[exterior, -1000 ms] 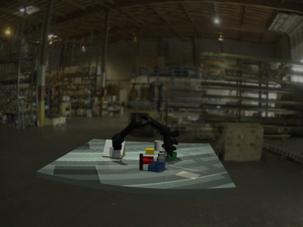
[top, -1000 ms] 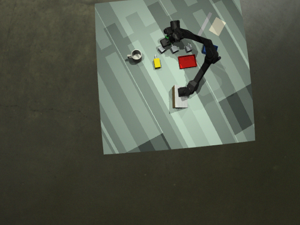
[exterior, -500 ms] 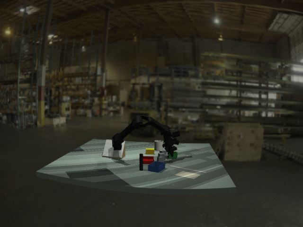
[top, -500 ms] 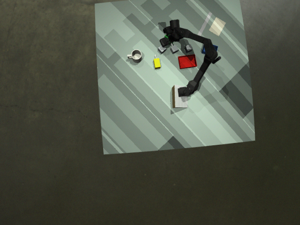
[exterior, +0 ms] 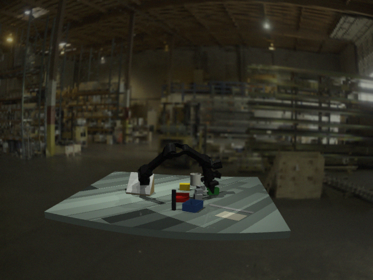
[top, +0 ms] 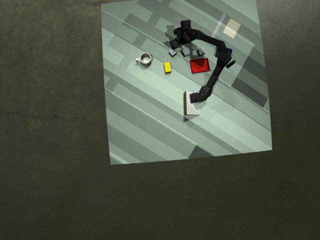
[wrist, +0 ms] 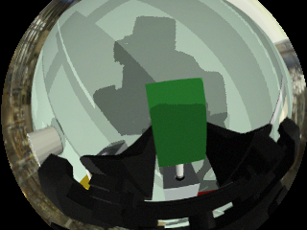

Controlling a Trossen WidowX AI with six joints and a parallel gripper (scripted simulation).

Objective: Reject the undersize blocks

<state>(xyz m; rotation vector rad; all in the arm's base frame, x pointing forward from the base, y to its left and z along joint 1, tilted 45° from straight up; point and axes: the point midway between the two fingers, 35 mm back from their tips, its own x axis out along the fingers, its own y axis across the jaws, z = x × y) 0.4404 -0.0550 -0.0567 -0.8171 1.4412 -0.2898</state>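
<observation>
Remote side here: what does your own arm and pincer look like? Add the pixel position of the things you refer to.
The arm (top: 214, 77) (exterior: 158, 158) is matte black, with slim links and chunky, blocky joints. The pincer (wrist: 175, 125) is black too, its two fingers broad and angular. I can make out no markings or cables.

High overhead view facing down, distant low side view across the pale green striped tabletop (top: 144, 103) (exterior: 120, 207) (wrist: 230, 43), close wrist view, tabletop shared by all

Green gauge (top: 178, 38) (exterior: 214, 191) (wrist: 178, 122) in jaws, pin at middle steel block's hole (top: 185, 52) (wrist: 179, 178).

blue tray (top: 230, 49) partly hidden by arm
</observation>
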